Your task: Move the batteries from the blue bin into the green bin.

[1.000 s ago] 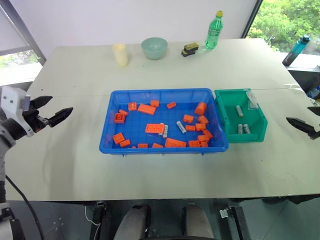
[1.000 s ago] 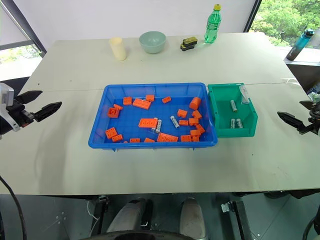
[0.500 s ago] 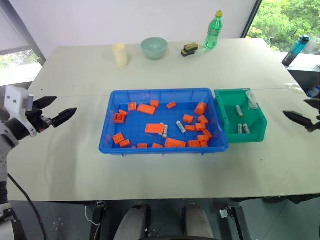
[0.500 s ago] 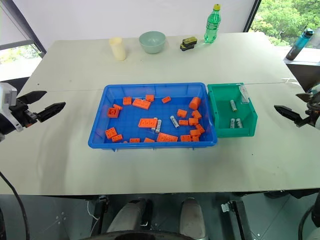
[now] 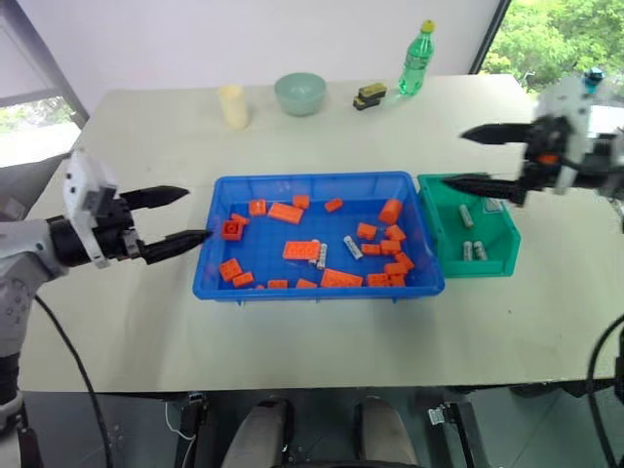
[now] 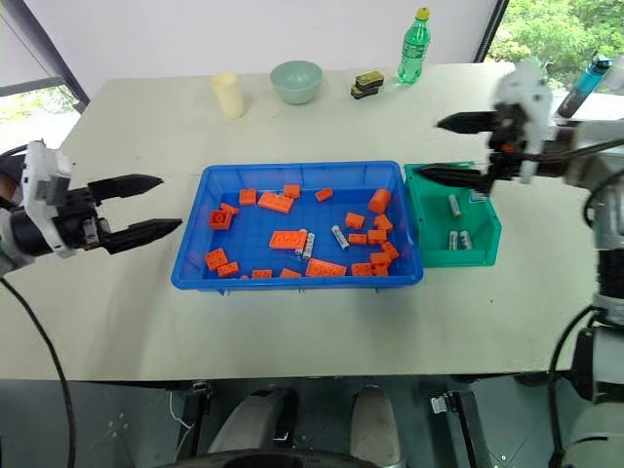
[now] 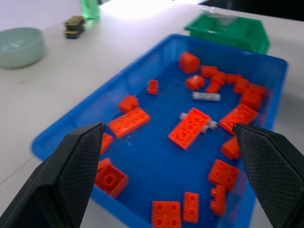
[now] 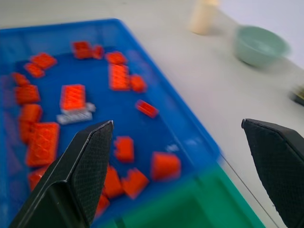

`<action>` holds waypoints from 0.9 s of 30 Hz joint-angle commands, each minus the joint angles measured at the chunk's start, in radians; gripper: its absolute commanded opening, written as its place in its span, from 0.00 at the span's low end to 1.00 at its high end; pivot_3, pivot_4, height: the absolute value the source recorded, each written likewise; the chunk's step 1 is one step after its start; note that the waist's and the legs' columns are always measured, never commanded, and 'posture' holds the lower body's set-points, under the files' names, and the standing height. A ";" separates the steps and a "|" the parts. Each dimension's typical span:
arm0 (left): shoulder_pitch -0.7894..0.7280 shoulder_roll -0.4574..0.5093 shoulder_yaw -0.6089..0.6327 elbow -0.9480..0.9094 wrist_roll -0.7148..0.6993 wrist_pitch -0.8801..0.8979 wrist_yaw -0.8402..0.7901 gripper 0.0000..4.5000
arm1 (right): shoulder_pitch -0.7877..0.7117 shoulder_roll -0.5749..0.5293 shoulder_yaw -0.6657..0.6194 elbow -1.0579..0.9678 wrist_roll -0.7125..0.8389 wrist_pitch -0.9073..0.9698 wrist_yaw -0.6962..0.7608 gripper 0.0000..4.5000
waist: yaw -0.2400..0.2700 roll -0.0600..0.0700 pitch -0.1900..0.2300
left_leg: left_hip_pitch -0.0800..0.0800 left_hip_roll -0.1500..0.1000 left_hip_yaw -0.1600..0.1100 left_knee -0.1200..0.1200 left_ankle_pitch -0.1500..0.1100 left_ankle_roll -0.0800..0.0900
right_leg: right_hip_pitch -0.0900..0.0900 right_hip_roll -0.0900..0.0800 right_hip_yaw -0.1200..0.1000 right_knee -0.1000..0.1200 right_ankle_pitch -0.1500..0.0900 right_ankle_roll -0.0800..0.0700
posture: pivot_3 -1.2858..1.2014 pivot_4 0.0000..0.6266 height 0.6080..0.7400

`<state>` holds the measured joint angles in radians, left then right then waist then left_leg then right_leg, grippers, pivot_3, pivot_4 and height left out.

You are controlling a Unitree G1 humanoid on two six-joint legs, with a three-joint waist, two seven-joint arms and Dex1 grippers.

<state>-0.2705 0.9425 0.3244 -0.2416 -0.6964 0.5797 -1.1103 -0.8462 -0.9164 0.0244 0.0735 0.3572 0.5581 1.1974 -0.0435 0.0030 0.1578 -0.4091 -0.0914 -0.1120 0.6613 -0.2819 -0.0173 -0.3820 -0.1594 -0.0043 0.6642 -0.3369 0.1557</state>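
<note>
Bins and both grippers spread, empty

The blue bin [image 5: 210, 278] holds orange bricks [image 5: 302, 250] and batteries [image 5: 353, 248]; the green bin [image 5: 507, 258] just beside it holds more. Left gripper [image 5: 180, 215] and right gripper [image 5: 478, 156] gape.

The wide blue plastic tray [image 5: 210, 255] and small teal-green plastic bin [image 5: 502, 255] look smooth and glossy, the silver metal cylinder batteries [image 5: 353, 248] shiny, the pale table [image 5: 146, 146] matt.

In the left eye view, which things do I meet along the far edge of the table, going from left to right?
Cream cup → pale green bowl → small black and yellow object → green bottle.
</note>
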 commanded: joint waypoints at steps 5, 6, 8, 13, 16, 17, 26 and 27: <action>-0.060 0.021 -0.120 -0.010 0.058 -0.045 -0.072 1.00 | -0.092 0.259 0.258 -0.149 -0.101 0.179 -0.169 0.99 | 0.004 -0.001 0.000 | -0.003 -0.001 -0.002 0.000 0.000 0.000 | -0.003 0.000 0.000 0.002 0.000 0.000 | 0.52 0.24 0.90; -0.066 0.016 -0.127 -0.013 0.057 -0.046 -0.075 1.00 | -0.088 0.289 0.291 -0.147 -0.121 0.185 -0.190 0.99 | 0.005 -0.001 0.000 | -0.005 -0.001 -0.003 0.002 0.000 0.000 | -0.004 0.000 0.000 0.002 0.000 0.000 | 0.52 0.24 0.90; -0.071 0.009 -0.133 -0.020 0.056 -0.043 -0.075 1.00 | -0.081 0.336 0.335 -0.145 -0.144 0.200 -0.216 0.99 | 0.003 -0.001 0.000 | -0.007 -0.002 -0.004 0.003 0.000 0.000 | -0.006 0.000 0.000 0.003 0.000 0.000 | 0.52 0.24 0.90; -0.058 0.003 -0.126 -0.046 0.035 -0.034 -0.075 1.00 | -0.081 0.418 0.401 -0.100 -0.189 0.204 -0.249 0.99 | -0.004 -0.001 0.000 | -0.007 -0.001 -0.004 0.002 0.000 0.000 | -0.008 0.001 0.000 0.004 0.000 0.000 | 0.52 0.24 0.90; -0.051 0.001 -0.125 -0.058 0.031 -0.031 -0.074 1.00 | -0.092 0.485 0.433 -0.052 -0.215 0.215 -0.280 0.99 | -0.008 -0.001 0.000 | -0.007 -0.001 -0.004 0.002 0.000 0.000 | -0.008 0.001 0.000 0.005 0.000 0.000 | 0.52 0.24 0.90; -0.050 -0.001 -0.126 -0.061 0.031 -0.030 -0.072 1.00 | -0.093 0.500 0.440 -0.041 -0.224 0.216 -0.286 0.99 | -0.013 -0.001 0.000 | -0.007 -0.001 -0.004 0.002 0.000 -0.001 | -0.008 0.002 0.000 0.005 0.000 0.000 | 0.52 0.24 0.90; -0.055 -0.008 -0.138 -0.053 0.035 -0.029 -0.069 1.00 | -0.110 0.613 0.472 0.115 -0.286 0.184 -0.315 0.99 | -0.026 -0.001 0.000 | -0.007 -0.001 -0.005 0.002 0.000 -0.001 | -0.008 0.002 0.000 0.006 0.000 0.000 | 0.52 0.24 0.90; -0.057 -0.008 -0.139 -0.052 0.035 -0.029 -0.068 1.00 | -0.111 0.621 0.472 0.131 -0.292 0.178 -0.316 0.99 | -0.027 -0.001 0.000 | -0.007 -0.001 -0.005 0.002 0.000 -0.001 | -0.008 0.002 0.000 0.006 0.000 0.000 | 0.52 0.24 0.90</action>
<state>-0.3181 0.9329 0.1753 -0.2795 -0.6569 0.5596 -1.1777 -0.9205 -0.3120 0.4983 0.2029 0.0790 0.7595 0.8849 -0.0701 0.0018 0.1575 -0.4164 -0.0919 -0.1174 0.6635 -0.2815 -0.0180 -0.3904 -0.1571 -0.0044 0.6698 -0.3367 0.1552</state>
